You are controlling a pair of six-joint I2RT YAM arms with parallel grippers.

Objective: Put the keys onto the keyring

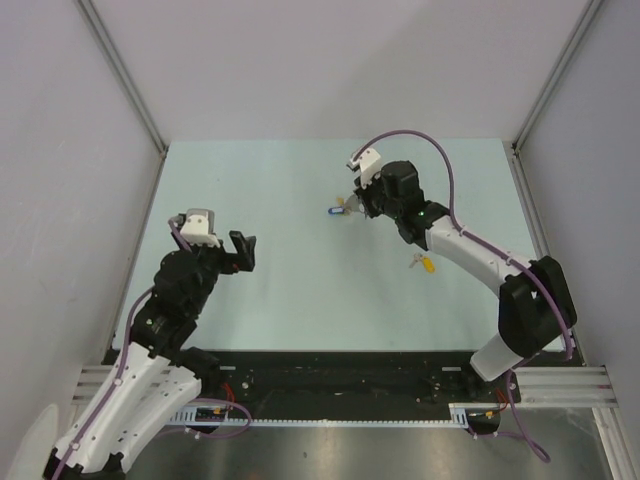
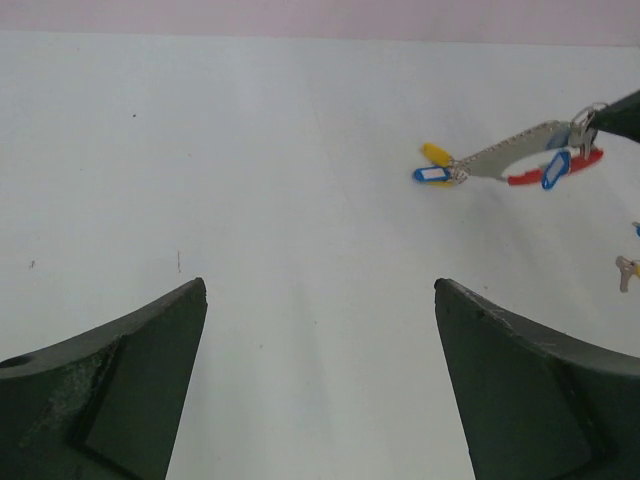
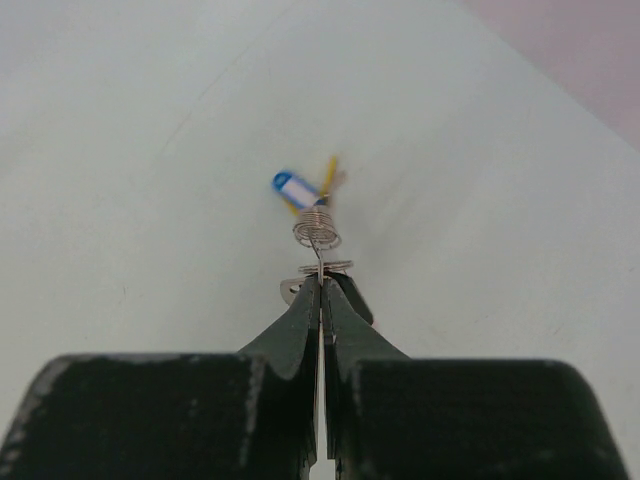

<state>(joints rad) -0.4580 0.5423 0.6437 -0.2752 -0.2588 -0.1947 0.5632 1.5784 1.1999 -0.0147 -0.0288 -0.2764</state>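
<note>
While left fingers (image 2: 110,390) gape, right fingers (image 3: 290,330) clamp the keyring (image 2: 520,145); blue tag (image 2: 432,174) label unreadable.

The keyring (image 2: 520,148) ends hidden behind the right arm's fingers (image 2: 625,112).

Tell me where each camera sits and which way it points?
Top: above and behind, looking down on the table; left arm and right arm show.
Left wrist: looks across the table past its open left claw toward the keyring.
Right wrist: looks along its right claw, shut on the keyring.
Shared: all three show the keyring.
</note>
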